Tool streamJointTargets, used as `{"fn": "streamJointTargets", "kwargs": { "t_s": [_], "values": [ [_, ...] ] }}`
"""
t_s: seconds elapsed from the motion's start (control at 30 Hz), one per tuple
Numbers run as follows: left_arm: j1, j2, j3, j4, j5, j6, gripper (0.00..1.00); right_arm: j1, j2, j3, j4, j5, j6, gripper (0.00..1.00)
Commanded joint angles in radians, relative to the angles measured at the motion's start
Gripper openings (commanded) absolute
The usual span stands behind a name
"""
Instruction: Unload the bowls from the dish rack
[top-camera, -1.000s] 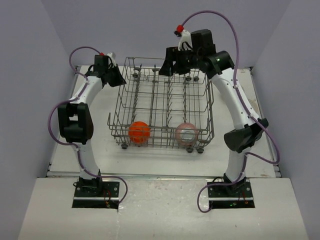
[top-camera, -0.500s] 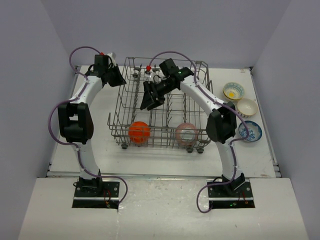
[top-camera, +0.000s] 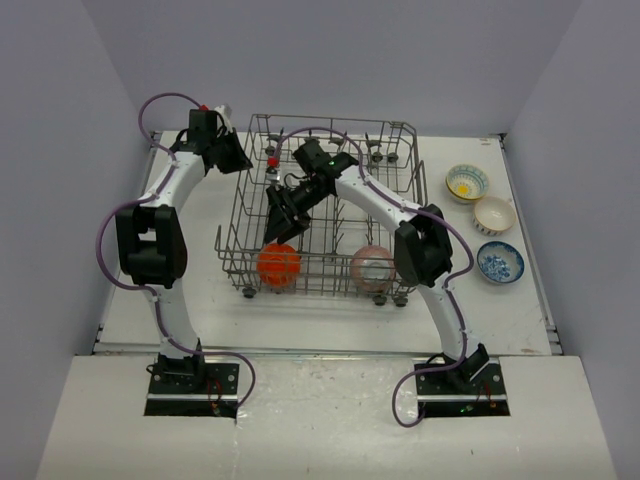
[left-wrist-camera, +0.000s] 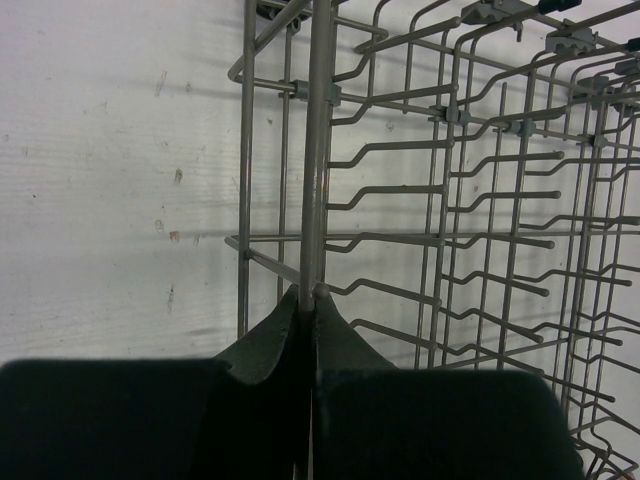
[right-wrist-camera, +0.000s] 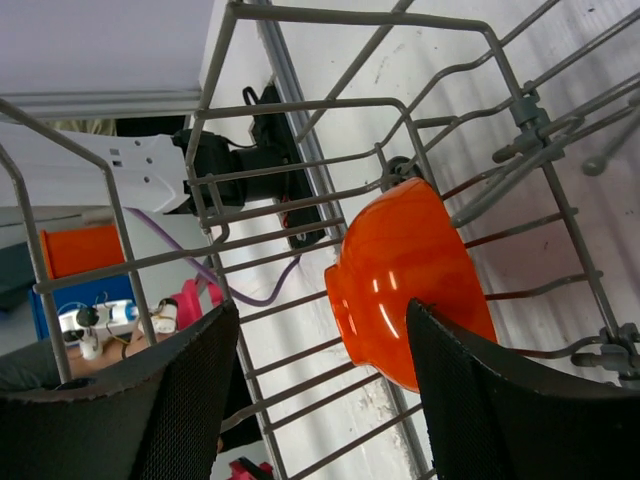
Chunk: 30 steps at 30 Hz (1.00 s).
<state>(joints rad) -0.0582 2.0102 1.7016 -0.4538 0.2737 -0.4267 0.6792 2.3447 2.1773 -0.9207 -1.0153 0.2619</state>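
The grey wire dish rack (top-camera: 330, 175) stands mid-table. An orange bowl (top-camera: 279, 265) and a pink bowl (top-camera: 373, 267) sit at its near side. My left gripper (top-camera: 240, 160) is shut on a wire of the rack's far left rim (left-wrist-camera: 318, 200). My right gripper (top-camera: 281, 222) is open inside the rack, just above the orange bowl. In the right wrist view the orange bowl (right-wrist-camera: 405, 280) lies upside down between and just beyond my open fingers (right-wrist-camera: 500, 400). Three bowls stand on the table at the right: a white one with a yellow mark (top-camera: 467, 182), a cream one (top-camera: 494, 214), a blue-and-white one (top-camera: 499, 262).
The rack's upright tines (left-wrist-camera: 480, 240) surround my right gripper. The white table (top-camera: 190, 270) ends at raised edges left and right. The arm bases (top-camera: 190, 375) sit at the near edge.
My right arm has swung from above the middle of the rack's far side down and left into the rack, to just above the orange bowl. The left arm has not moved.
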Motion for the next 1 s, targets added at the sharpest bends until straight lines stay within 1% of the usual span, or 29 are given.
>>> {"fn": "streamJointTargets", "kwargs": {
  "t_s": [0.0, 0.17, 0.4, 0.6, 0.7, 0.97],
  "values": [
    [0.038, 0.045, -0.049, -0.140, -0.110, 0.000, 0.00, 0.003, 0.007, 0.025, -0.009, 0.001, -0.026, 0.68],
    [0.038, 0.044, -0.053, -0.137, -0.105, 0.003, 0.00, 0.003, 0.028, 0.024, -0.020, 0.032, -0.039, 0.69],
    [0.040, 0.048, -0.053, -0.132, -0.102, 0.003, 0.00, 0.003, 0.053, -0.033, -0.032, 0.049, -0.072, 0.69],
    [0.040, 0.047, -0.065, -0.129, -0.099, 0.002, 0.00, 0.003, 0.083, -0.034, -0.035, 0.061, -0.078, 0.69],
    [0.040, 0.045, -0.068, -0.128, -0.097, 0.002, 0.00, 0.003, 0.088, -0.037, -0.044, 0.101, -0.085, 0.69],
    [0.040, 0.045, -0.069, -0.121, -0.094, 0.000, 0.00, 0.003, 0.074, -0.004, -0.075, 0.332, -0.099, 0.70]
  ]
}}
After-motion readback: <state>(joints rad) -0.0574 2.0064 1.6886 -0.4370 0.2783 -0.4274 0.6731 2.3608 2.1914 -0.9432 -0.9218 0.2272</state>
